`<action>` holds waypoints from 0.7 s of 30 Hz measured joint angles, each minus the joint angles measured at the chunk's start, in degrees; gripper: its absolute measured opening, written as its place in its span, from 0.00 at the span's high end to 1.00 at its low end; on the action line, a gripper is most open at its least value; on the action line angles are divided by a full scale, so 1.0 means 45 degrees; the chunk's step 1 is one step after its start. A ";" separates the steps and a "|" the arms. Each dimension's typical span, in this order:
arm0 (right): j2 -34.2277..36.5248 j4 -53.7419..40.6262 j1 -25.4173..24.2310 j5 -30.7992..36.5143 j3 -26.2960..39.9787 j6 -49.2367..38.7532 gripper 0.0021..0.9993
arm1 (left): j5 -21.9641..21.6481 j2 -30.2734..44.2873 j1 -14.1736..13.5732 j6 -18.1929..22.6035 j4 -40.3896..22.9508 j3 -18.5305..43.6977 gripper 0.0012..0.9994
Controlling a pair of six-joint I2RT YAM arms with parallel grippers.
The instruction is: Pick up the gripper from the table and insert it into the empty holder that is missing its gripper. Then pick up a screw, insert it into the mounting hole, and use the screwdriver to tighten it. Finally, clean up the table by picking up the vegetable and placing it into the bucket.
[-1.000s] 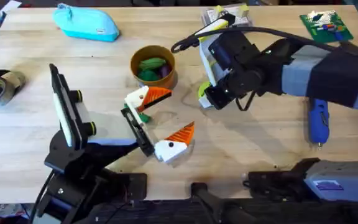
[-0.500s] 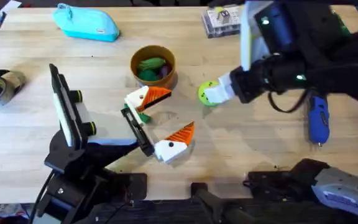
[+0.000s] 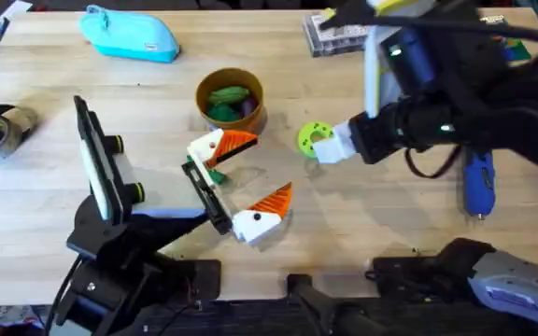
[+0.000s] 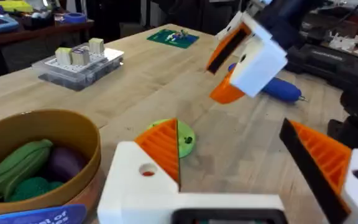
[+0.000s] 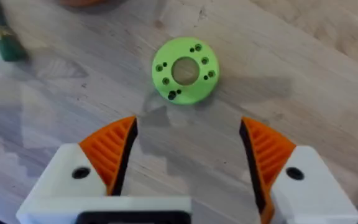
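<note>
The right gripper (image 5: 188, 155) is held open just above the lime green disc (image 5: 184, 70) at centre frame. The left gripper (image 3: 241, 182), lower centre, is open too. Vegetables (image 3: 226, 101) are seen inside the bucket (image 3: 231, 96); the screwdriver (image 3: 478, 182) lies at right.

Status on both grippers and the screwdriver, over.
Right gripper open, above lime disc. Left gripper open, empty. Screwdriver lying on table. Vegetables in bucket.

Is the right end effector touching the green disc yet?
Apart. In the right wrist view the right end effector is open, and bare table shows between its orange fingertips and the green disc.
</note>
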 joint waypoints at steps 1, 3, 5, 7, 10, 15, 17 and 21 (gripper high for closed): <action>0.0320 0.0184 0.0013 0.0021 -0.0067 -0.0132 0.01 | 0.0000 0.0000 0.0000 0.0000 0.0000 0.0000 0.01; 0.1052 0.0646 0.0072 0.0062 -0.0114 -0.0445 0.07 | 0.0000 0.0000 0.0000 0.0000 0.0000 0.0000 0.01; 0.1786 0.1151 0.0161 0.0098 -0.0121 -0.0657 0.19 | 0.0000 -0.0002 0.0000 0.0000 0.0000 0.0000 0.01; 0.2409 0.1471 0.0225 0.0119 -0.0124 -0.0826 0.34 | 0.0000 0.0000 0.0000 0.0000 0.0000 0.0000 0.01; 0.3190 0.1740 0.0300 0.0119 -0.0126 -0.0936 0.42 | 0.0000 -0.0003 0.0000 0.0000 0.0000 0.0000 0.01; 0.4028 0.1827 0.0367 0.0121 -0.0145 -0.1006 0.54 | 0.0000 0.0000 0.0000 0.0000 0.0000 0.0000 0.01; 0.4236 0.1891 0.0428 0.0138 -0.0149 -0.1029 0.56 | -0.0001 0.0000 0.0000 0.0000 0.0000 0.0000 0.01; 0.4591 0.1917 0.0685 0.0153 -0.0149 -0.1143 0.62 | -0.0001 -0.0001 0.0000 0.0000 0.0000 0.0000 0.01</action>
